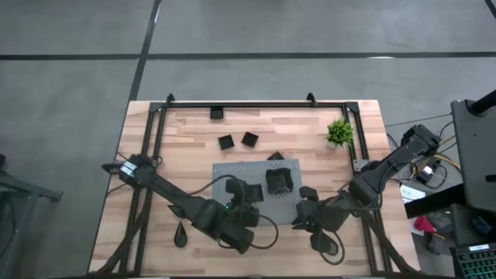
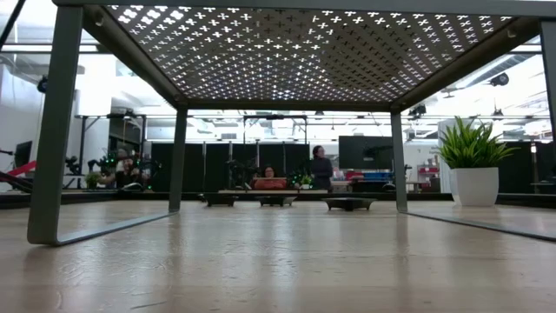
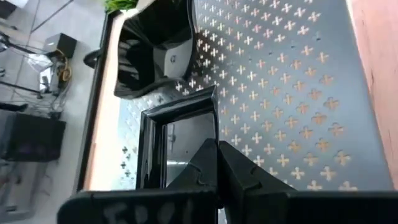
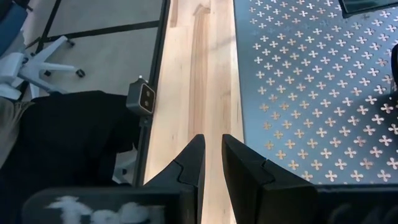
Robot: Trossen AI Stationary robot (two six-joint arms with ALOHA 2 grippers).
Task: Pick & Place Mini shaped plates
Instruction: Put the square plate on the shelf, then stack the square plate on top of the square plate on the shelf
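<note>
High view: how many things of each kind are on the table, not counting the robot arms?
Black mini plates: 6 clearly seen (dark shapes by the right arm cannot be told)
Grey board: 1
Green potted plant: 1
Total: 8

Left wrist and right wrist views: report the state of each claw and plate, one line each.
left claw: shut, tips at the square plate's rim.
right claw: slightly open, empty, over the table.
square plate: held by the left claw over the grey board, empty.
wavy plate: upright on the grey board, empty.
</note>
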